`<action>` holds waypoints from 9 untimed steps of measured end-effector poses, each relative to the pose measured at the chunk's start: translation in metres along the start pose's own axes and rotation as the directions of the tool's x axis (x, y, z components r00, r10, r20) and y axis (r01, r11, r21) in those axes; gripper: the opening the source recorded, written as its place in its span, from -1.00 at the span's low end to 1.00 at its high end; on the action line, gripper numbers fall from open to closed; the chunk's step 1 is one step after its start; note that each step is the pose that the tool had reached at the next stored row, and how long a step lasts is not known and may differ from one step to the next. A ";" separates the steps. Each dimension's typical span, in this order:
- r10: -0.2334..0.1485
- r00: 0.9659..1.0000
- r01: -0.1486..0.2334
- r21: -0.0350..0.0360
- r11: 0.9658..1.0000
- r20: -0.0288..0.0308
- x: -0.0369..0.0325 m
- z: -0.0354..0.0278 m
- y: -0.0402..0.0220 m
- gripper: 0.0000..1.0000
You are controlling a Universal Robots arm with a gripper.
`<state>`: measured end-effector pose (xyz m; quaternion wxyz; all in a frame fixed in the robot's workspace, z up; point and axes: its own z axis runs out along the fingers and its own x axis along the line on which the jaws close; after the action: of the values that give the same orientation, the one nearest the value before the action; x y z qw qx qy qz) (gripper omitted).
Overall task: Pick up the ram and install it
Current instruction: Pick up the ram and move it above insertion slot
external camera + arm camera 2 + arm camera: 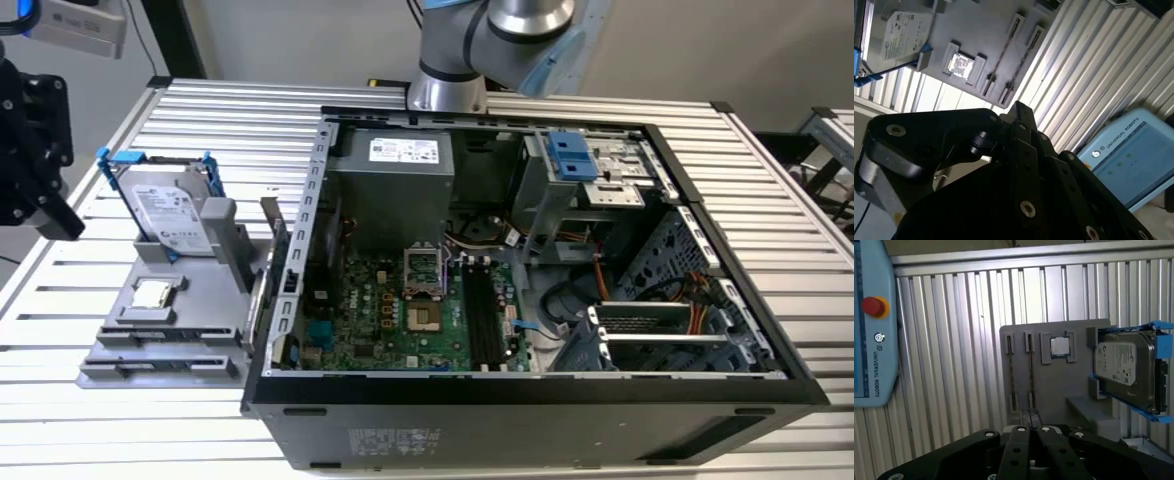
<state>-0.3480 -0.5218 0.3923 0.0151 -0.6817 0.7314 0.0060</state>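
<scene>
An open computer case point(534, 385) lies on its side on a slatted metal bench point(214, 110). At the exterior view's left of the case sits a grey holder point(200, 255).

The ram is in that holder, as 2 thin dark sticks standing on edge in slots side by side. 1 ram stick point(1030, 372) is just beside a square CPU point(1059, 346). The other ram stick point(1010, 372) is nearer the holder's outer edge. A hard drive in a blue frame point(1126, 370) stands upright on the holder's far side, past the CPU. A teach pendant point(869, 325) rests on the bench well apart from the holder.

My jaws hang above the bench, apart from the holder and touching nothing. In both wrist views they look closed together, with nothing between them. In the first wrist view they line up roughly with the stick beside the CPU.

Inside the case, the motherboard's long black memory slots point(483, 320) look empty.

I judge 3 risks. Closed jaws would strike a stick's top edge instead of straddling it. The 2 sticks stand close together, so a finger could catch the neighbour. A tilted stick could jam in its memory slot.
</scene>
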 end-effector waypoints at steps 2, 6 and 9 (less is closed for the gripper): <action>-0.017 1.000 0.017 -0.001 1.000 0.001 -0.0001 0.0000 -0.0012 -1.00; -0.033 0.999 0.033 -0.008 0.999 0.015 -0.0002 0.0000 -0.0031 -1.00; -0.036 0.998 0.037 -0.020 0.999 0.041 -0.0003 0.0001 -0.0032 -1.00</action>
<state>-0.3447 -0.5217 0.3923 0.0231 -0.6949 0.7182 0.0270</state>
